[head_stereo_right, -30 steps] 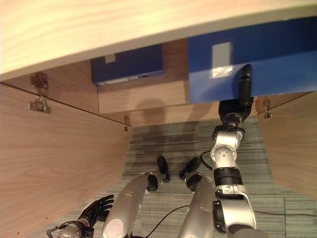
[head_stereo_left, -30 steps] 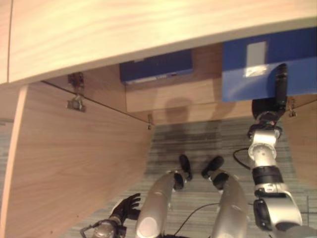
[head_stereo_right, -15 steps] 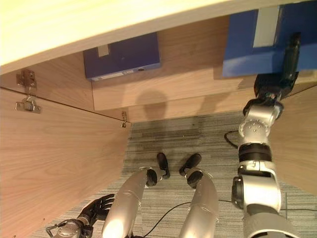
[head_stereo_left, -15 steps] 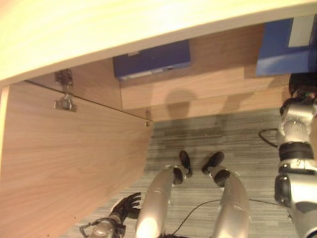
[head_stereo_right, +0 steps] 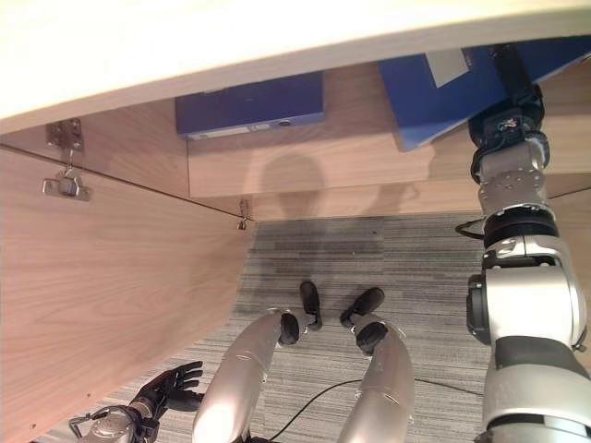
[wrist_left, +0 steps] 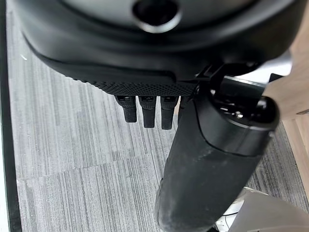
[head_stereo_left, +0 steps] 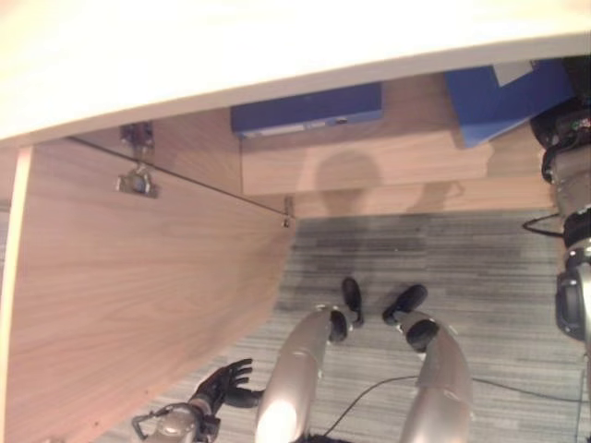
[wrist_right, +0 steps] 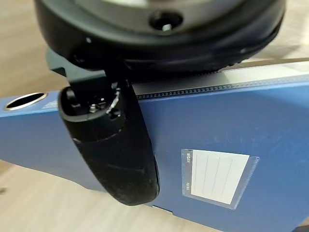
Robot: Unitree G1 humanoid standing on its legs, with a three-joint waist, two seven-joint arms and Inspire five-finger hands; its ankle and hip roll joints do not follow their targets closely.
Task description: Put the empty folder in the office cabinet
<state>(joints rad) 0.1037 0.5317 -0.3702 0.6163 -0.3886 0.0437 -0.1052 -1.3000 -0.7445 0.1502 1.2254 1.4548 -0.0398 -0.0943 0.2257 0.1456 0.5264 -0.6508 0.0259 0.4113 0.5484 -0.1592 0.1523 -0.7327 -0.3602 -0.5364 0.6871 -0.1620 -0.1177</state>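
My right hand (head_stereo_right: 506,92) holds a blue folder (head_stereo_right: 434,88) with a white label at the cabinet's open front, at the upper right. The folder is tilted over the wooden shelf (head_stereo_right: 323,157). In the right wrist view the thumb (wrist_right: 113,145) lies across the folder's broad, labelled cover, while the fingers are hidden behind it. My left hand (head_stereo_left: 222,383) hangs low at the left, near the carpet, with relaxed fingers (wrist_left: 147,108) and nothing in it.
A second blue folder (head_stereo_right: 249,104) lies flat on the shelf, further left. The cabinet's left door (head_stereo_left: 138,295) stands wide open beside my left arm. The cabinet's top (head_stereo_left: 277,46) overhangs the shelf. Grey carpet (head_stereo_right: 369,249) covers the floor.
The right hand has carried the folder up and to the right, deeper into the cabinet, and turned it askew. The view has shifted a little. The left hand stays low.
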